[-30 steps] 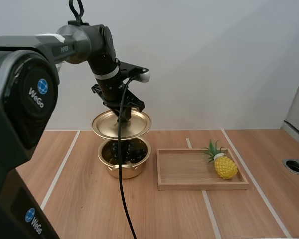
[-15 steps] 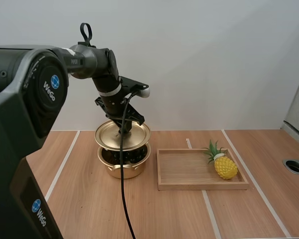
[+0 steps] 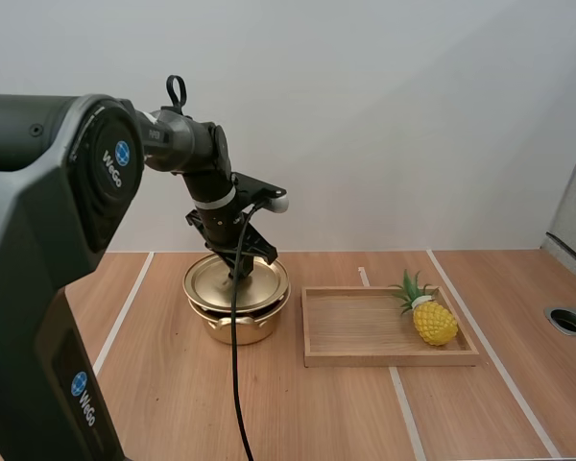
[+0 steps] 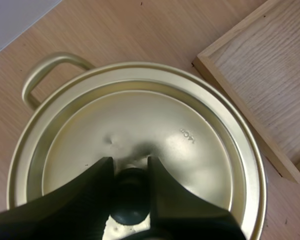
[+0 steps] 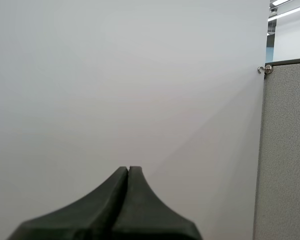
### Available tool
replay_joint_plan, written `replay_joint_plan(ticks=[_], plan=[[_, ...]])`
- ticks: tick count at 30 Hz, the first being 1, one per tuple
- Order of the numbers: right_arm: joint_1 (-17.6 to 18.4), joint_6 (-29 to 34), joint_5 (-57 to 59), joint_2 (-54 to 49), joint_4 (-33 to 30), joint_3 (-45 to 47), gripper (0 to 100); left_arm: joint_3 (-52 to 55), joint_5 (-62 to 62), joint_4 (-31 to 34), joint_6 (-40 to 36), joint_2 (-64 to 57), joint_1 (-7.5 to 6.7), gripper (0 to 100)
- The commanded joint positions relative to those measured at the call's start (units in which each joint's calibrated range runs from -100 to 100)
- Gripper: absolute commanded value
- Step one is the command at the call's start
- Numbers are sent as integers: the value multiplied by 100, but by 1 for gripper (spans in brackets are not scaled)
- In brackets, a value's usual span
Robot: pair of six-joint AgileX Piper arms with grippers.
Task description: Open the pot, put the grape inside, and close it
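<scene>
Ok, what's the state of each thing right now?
Pot: covered, lid resting on it.
Lid: down on the pot.
Left tool: shut on the lid.
Right tool: shut on nothing.
Tray: holds the pineapple.
Pineapple: lying in the tray.

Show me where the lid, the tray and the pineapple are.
Lid [image 4: 190,120]: left wrist view, on its domed top.
Tray [image 3: 355,324]: high view, on its bare floor.
Pineapple [image 3: 435,324]: high view, on its yellow body.

lid [image 3: 219,284] on pot [image 3: 236,327] | tray [image 3: 355,328] just right of pot | pineapple [image 3: 434,322] in tray, right end
</scene>
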Motion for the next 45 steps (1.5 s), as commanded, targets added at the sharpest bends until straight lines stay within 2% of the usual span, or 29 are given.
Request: replay_joint_plan(ticks=[1,26,28,30,32,34,35,45], plan=[[-24,39,-35,-61,-9,-32,0,40,-6,-107,21,90,2,0],[-24,39,-35,-61,-9,-32,0,135,0,-71,-94,377,2,1],[-24,39,-35,-61,-9,-32,0,135,38,-71,-94,377,2,10],[-24,39,-35,-61,-9,-32,0,135,93,-71,-130,377,2,28],[-24,39,-35,-61,-9,-32,0,135,212,-71,-184,377,2,58],[-24,39,-35,-61,-9,-32,0,135,251,-41,-258,377,2,95],[-24,39,-51,-61,-9,-32,0,135,271,-10,-311,364,2,100],[-24,39,-122,-61,-9,-32,0,135,327,175,-406,353,2,100]])
